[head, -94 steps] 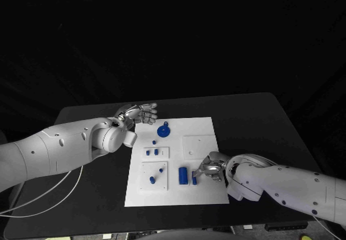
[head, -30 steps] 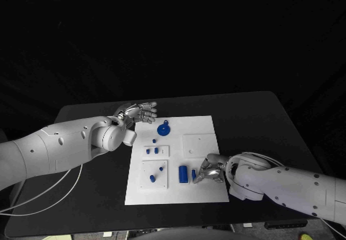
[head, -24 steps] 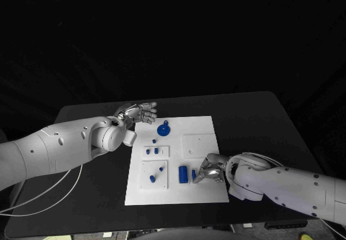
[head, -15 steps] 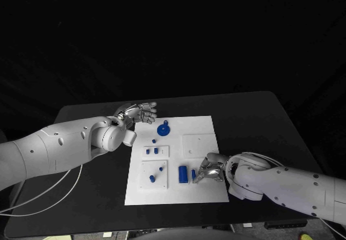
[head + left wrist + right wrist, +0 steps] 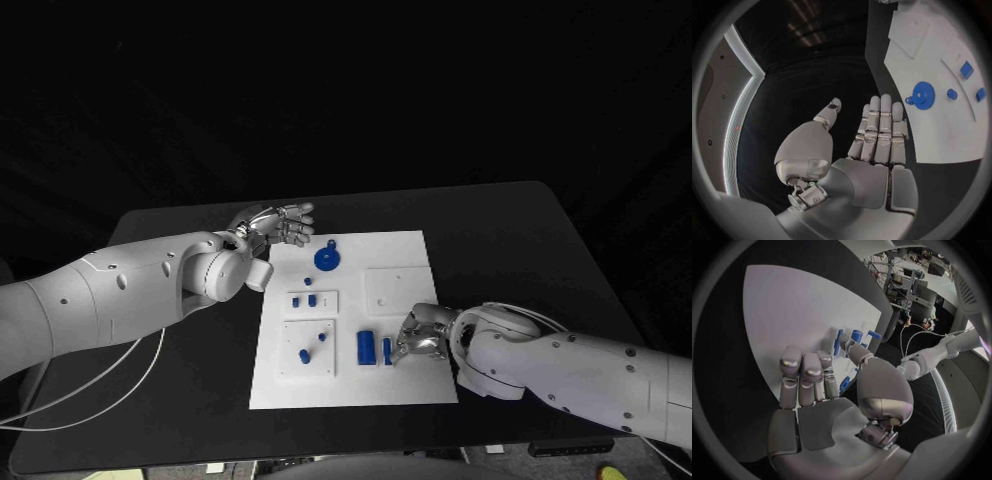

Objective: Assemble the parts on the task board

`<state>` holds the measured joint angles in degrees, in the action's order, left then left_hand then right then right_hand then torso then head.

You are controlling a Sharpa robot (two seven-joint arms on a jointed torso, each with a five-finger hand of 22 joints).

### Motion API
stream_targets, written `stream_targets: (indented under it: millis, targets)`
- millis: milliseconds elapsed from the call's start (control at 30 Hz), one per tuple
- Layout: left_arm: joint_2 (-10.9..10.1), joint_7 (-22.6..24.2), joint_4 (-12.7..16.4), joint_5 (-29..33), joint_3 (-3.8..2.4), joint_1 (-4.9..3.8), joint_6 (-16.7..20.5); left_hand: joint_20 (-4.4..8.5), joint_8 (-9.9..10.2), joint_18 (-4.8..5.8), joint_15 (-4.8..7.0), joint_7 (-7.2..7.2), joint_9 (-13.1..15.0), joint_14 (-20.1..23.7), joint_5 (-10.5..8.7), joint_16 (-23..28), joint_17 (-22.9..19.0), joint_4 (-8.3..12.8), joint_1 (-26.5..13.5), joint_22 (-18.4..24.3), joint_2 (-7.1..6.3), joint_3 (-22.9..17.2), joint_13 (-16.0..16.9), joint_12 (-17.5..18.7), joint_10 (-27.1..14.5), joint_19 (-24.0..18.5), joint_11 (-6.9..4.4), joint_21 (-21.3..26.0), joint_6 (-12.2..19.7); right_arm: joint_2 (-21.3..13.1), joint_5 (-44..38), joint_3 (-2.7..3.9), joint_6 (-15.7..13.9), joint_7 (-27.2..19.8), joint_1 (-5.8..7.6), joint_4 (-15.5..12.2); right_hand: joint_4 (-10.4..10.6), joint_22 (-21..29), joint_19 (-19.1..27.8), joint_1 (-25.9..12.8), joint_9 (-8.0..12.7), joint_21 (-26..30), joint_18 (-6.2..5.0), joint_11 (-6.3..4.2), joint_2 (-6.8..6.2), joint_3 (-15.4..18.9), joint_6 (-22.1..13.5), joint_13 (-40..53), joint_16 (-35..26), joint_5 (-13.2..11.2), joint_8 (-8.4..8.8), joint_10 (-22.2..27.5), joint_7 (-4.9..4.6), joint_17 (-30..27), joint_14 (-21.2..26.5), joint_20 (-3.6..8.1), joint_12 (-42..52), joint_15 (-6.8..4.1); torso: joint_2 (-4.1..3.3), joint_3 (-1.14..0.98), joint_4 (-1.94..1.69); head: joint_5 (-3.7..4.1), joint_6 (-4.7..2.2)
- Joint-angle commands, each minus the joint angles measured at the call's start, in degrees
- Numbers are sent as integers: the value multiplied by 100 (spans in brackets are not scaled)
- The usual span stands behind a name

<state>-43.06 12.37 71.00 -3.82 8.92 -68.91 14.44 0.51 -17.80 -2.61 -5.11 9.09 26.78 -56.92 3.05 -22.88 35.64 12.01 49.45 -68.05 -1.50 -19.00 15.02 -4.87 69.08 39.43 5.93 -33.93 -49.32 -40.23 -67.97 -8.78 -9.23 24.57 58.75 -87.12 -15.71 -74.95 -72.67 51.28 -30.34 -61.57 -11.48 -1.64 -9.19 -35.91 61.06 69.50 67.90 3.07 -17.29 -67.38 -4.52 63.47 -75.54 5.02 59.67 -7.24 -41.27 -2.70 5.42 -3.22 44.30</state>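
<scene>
Parts lie blue on the white board (image 5: 411,385) at the middle of the black table (image 5: 519,230).

At centre left of the head view the left hand (image 5: 277,225) hovers off the board's upper left corner; its wrist view shows the fingers (image 5: 879,127) straight, side by side, thumb apart, holding nothing. That same view shows a blue gear (image 5: 922,95) with a small tab. Further right in the head view lie two small pegs (image 5: 303,301), a flat block (image 5: 366,347) and a slim bar (image 5: 388,350). At lower right the right hand (image 5: 421,335) sits just beside the bar; its wrist view shows fingers curled and the thumb reaching toward the blue pieces, but whether it pinches one I cannot tell.
</scene>
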Motion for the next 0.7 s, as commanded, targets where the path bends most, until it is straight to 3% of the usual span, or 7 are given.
stream_targets:
  millis: [33,300,400,467,500,600,700]
  targets:
    - [10,27,9,-19,-4,-5,-45,3,-34,-112,-6,-1,-10,-48,-2,36,8,7,5,-10,67,5,1,2,15,42,0,20,-19,-10,-107,-15,32,82,-20,27,45,-78,-8,-51,15,-20,-351,-17,-14,1,22,-1,29,-19,-1,-39,0,7,-2,-16,25,-44,1,-2,2,1,-8]
    - [15,45,3,-19,-4,-5,-62,3,-35,-112,-5,-1,-11,-49,-3,40,12,2,1,-12,72,6,1,2,16,42,0,22,-19,-106,248,-15,-41,34,-19,35,120,-70,-10,-113,25,-13,-352,-15,-77,-11,16,-2,23,-10,9,-37,-1,2,-2,-19,18,-44,1,2,1,2,-13]
    - [22,76,-14,-16,-4,-4,-66,2,-35,-111,-5,0,-12,-50,-3,42,15,-1,-5,-14,66,10,1,3,15,42,0,24,-18,-244,799,-6,-78,-238,-12,23,231,-58,-6,-205,42,6,-352,-6,-228,-21,-14,-3,3,25,33,-22,-13,-11,2,-20,6,-41,8,5,4,5,-62]
    - [33,97,-37,-11,-4,-4,-83,3,-35,-111,-5,1,-13,-51,-4,44,17,-2,-9,-15,63,13,1,3,15,42,0,26,-17,-281,1186,9,-127,-578,40,53,240,-55,9,-257,50,19,-352,6,-251,32,-73,-3,-14,94,61,8,-27,-19,12,-16,-6,-37,12,9,8,9,-91]
    - [40,115,-53,9,-4,-4,-106,3,-34,-111,-5,2,-13,-51,-3,45,18,-2,-11,-15,59,15,0,3,14,42,0,26,-17,-289,1402,15,-97,-976,105,105,239,-49,31,-272,69,39,-352,28,-268,57,-187,0,-30,92,119,38,-54,-26,21,-12,-14,-22,14,12,10,12,-115]
    - [69,278,-111,154,-4,-4,-165,3,-34,-111,-5,2,-14,-52,-3,46,20,-1,-11,-16,55,17,1,3,14,42,0,27,-16,-338,1480,56,-243,-1511,217,176,197,-40,71,-218,67,75,-352,58,-183,65,-262,14,-60,100,147,89,-84,-35,41,5,-11,5,22,17,10,17,-212]
    - [54,402,-164,337,-4,-5,-138,7,-36,-115,-1,2,-16,-59,-1,52,30,26,26,-22,54,8,3,-1,22,46,-5,31,-16,-264,1817,208,-382,-1996,366,492,163,-42,87,-202,60,84,-352,66,-197,95,-279,21,-70,104,148,108,-92,-36,48,8,-5,11,32,12,7,22,-383]
